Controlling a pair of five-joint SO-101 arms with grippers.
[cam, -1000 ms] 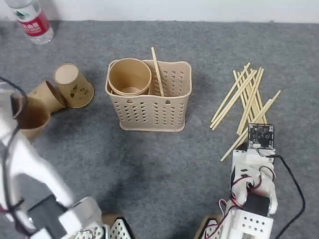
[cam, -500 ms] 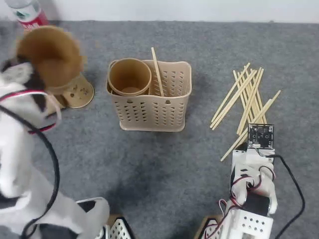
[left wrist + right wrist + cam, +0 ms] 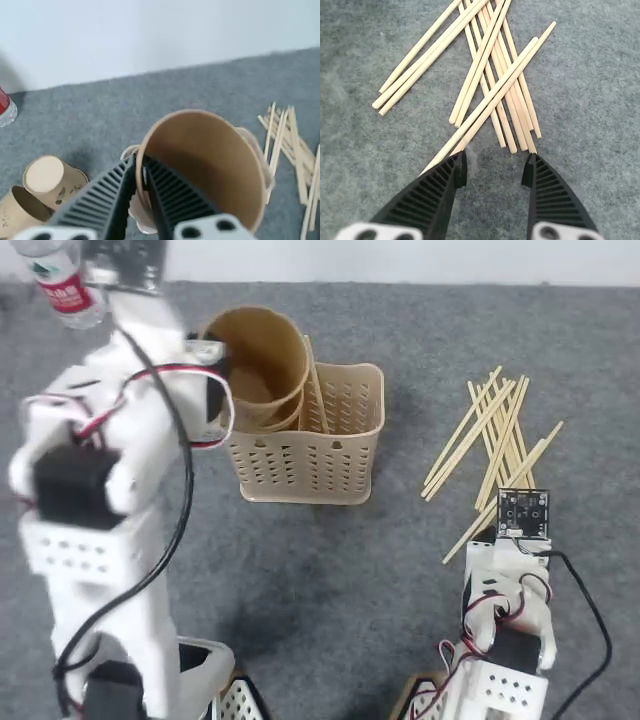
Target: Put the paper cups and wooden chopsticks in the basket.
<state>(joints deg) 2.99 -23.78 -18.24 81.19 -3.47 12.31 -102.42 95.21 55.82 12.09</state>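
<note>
My left gripper (image 3: 139,163) is shut on the rim of a tan paper cup (image 3: 262,355), holding it tilted over the left half of the beige basket (image 3: 300,458). Under it shows the rim of another cup (image 3: 288,416) standing in the basket. One chopstick (image 3: 316,380) leans in the basket's middle. Two more cups (image 3: 47,178) lie on the carpet to the left. Several wooden chopsticks (image 3: 492,85) are scattered on the carpet at the right. My right gripper (image 3: 495,165) is open, low over the near ends of the chopsticks (image 3: 495,435), with nothing between its fingers.
A plastic bottle with a red label (image 3: 62,280) stands at the back left by the white wall. Grey carpet (image 3: 330,570) covers the floor in front of the basket and between the arms.
My left arm has lifted the cup from the far left and swung it right, over the basket. The right arm has not moved.
</note>
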